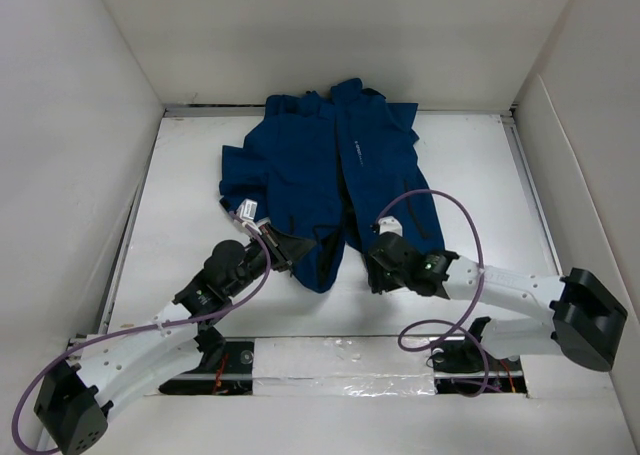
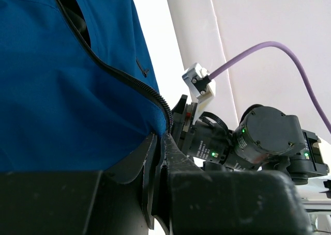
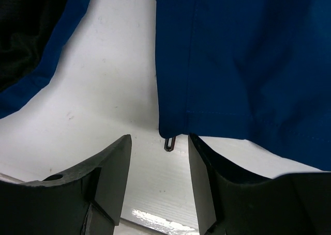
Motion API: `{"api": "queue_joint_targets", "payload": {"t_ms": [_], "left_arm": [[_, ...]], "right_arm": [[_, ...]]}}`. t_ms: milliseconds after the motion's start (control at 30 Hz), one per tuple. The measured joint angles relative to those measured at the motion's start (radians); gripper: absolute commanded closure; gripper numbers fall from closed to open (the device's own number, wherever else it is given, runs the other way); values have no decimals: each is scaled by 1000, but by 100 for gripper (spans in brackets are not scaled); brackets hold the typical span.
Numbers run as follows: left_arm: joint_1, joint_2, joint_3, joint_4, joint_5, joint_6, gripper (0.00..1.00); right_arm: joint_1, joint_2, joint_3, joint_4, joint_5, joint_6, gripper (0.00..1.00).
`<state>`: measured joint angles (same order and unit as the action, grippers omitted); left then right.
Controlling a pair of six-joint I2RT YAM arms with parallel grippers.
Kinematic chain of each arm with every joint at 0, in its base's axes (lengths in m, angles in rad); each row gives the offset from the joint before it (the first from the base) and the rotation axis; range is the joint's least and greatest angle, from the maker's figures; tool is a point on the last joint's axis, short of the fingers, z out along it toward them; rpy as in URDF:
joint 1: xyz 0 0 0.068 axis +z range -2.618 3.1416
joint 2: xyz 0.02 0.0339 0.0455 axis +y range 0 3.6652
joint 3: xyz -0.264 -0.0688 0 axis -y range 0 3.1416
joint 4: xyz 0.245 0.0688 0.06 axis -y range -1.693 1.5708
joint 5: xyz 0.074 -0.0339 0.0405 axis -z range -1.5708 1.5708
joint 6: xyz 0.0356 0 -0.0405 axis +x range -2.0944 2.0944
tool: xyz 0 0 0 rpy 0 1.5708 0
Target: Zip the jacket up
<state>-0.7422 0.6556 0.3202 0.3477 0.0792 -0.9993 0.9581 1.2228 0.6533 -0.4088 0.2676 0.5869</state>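
The dark blue jacket (image 1: 330,165) lies spread on the white table (image 1: 470,175), front open, its two lower panels apart. My left gripper (image 1: 283,247) is shut on the bottom edge of the left panel; in the left wrist view the jaws pinch the blue fabric (image 2: 62,90) where the black zipper teeth (image 2: 129,80) end. My right gripper (image 1: 376,260) is open just short of the right panel's bottom corner (image 3: 232,54). The small dark zipper pull (image 3: 169,142) hangs from that corner between its fingertips (image 3: 116,165), untouched.
White enclosure walls stand close on the left, right and back. Purple cables (image 1: 450,215) loop over both arms. The right arm's wrist (image 2: 258,137) shows close beside my left gripper. A foil-taped strip (image 1: 340,375) runs along the near edge between the bases.
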Motion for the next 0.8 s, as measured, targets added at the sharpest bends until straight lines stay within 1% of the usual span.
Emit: {"api": "queue_joint_targets", "payload": {"t_ms": [233, 300, 333, 467, 500, 533, 567, 800], "left_arm": [[0, 2, 0, 0, 0, 0, 100], [0, 2, 0, -1, 0, 0, 100], [0, 2, 0, -1, 0, 0, 100], [0, 2, 0, 0, 0, 0, 100], [0, 2, 0, 0, 0, 0, 100], [0, 2, 0, 0, 0, 0, 100], [0, 2, 0, 0, 0, 0, 100], [0, 2, 0, 1, 1, 0, 100]], "right_arm": [[19, 86, 38, -4, 16, -23, 48], [19, 106, 40, -4, 18, -29, 50], [20, 114, 40, -7, 21, -31, 54], [19, 124, 40, -18, 46, -30, 58], [20, 124, 40, -18, 52, -30, 61], [20, 124, 40, -18, 57, -29, 68], [20, 124, 40, -19, 63, -29, 71], [20, 124, 39, -18, 75, -10, 88]]}}
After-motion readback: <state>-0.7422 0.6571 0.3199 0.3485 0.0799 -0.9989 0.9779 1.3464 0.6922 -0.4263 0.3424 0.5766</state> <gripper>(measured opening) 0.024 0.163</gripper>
